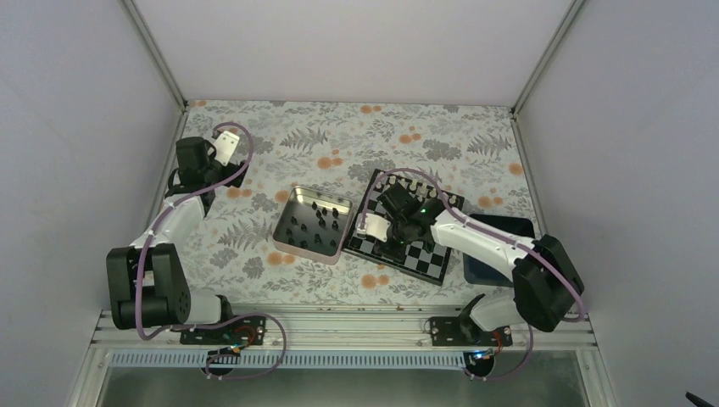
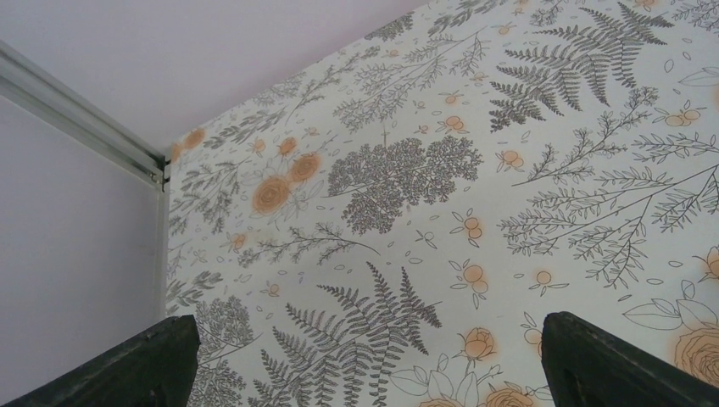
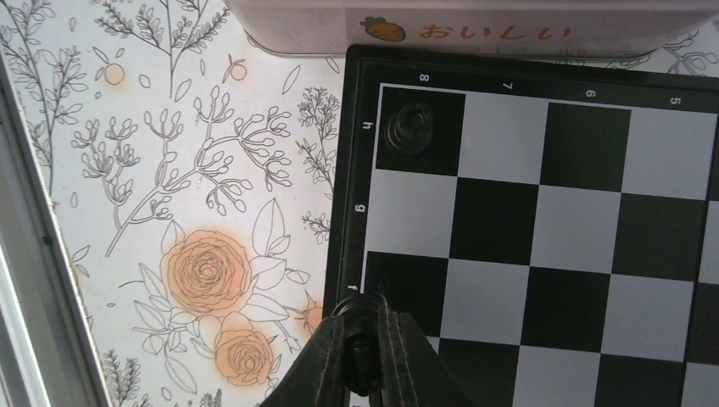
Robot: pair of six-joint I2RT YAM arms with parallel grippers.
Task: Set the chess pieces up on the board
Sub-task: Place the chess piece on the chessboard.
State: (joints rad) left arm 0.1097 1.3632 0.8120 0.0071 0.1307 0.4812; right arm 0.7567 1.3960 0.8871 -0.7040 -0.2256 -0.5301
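Chess pieces [image 1: 315,227] mostly lie in the silver tin [image 1: 284,222]. One black piece [image 3: 359,307] looks pinched between the pressed-together fingers of the right gripper [image 3: 365,326], low over the board [image 3: 543,212] at its rim by row f. Ahead of the fingers another piece [image 3: 409,127] stands on corner square h8, with the tin's lettered wall just beyond. Floral cloth [image 3: 169,170] lies alongside, and a dark blue tray [image 1: 476,267] sits back under the arm. The left gripper [image 2: 365,356], spread wide, hangs over cloth in the far corner.
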